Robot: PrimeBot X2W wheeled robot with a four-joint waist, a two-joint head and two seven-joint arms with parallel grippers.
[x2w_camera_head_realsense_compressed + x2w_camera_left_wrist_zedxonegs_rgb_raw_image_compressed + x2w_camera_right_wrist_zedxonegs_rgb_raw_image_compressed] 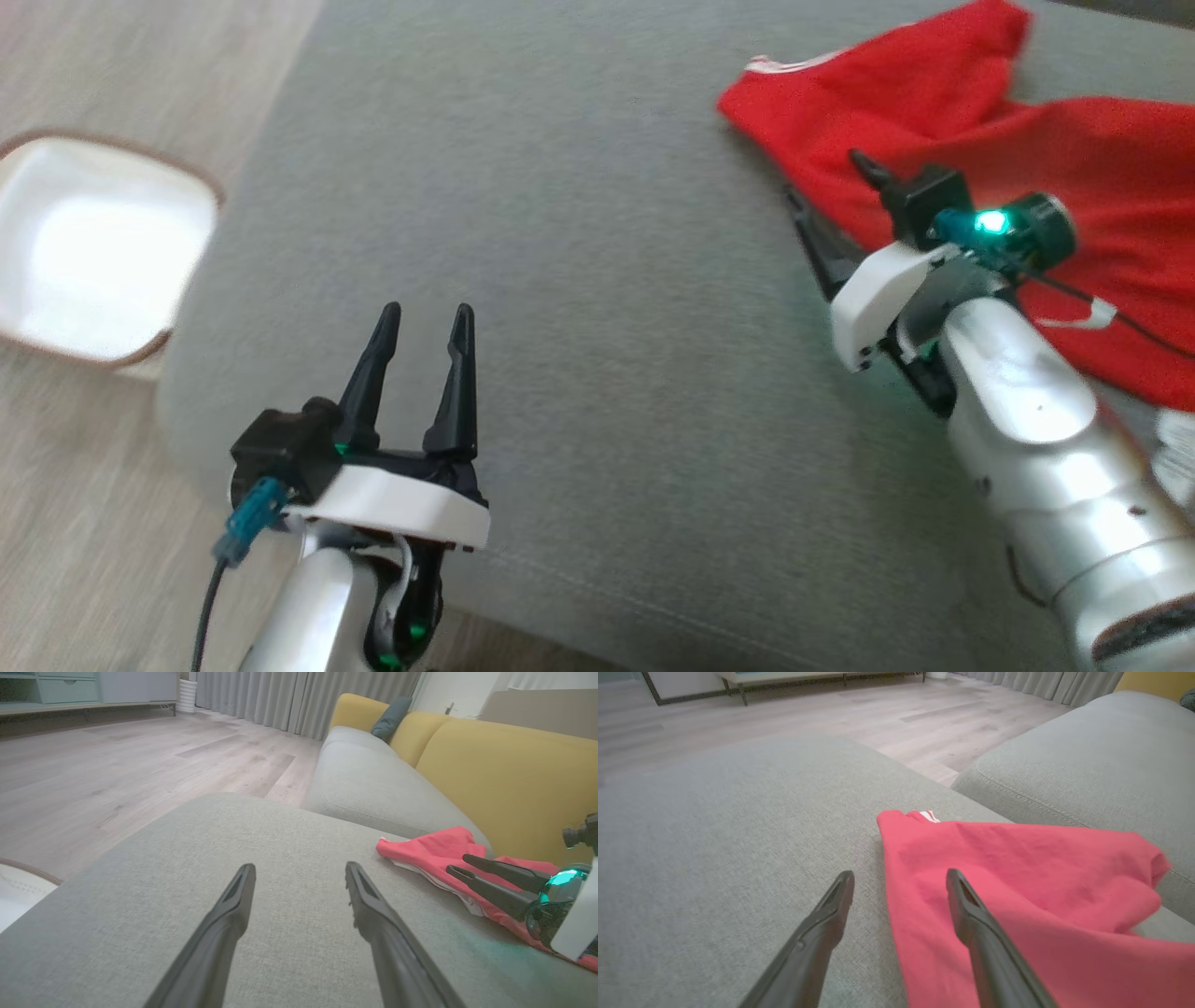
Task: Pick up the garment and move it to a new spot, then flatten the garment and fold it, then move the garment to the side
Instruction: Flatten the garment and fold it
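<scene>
Where right jaws gape, red garment (1017, 868) edge runs between them.

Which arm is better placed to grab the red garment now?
Right, I'd say. The right tool, open, straddles the edge of the red garment. The left tool, also open, sits over bare grey cushion, well apart from it.

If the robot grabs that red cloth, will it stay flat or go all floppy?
Probably floppy: the red garment lies in soft folds on the grey cushion, so it would likely droop from wherever it is pinched. It looks thin and light, so the open right gripper should lift it easily.
</scene>
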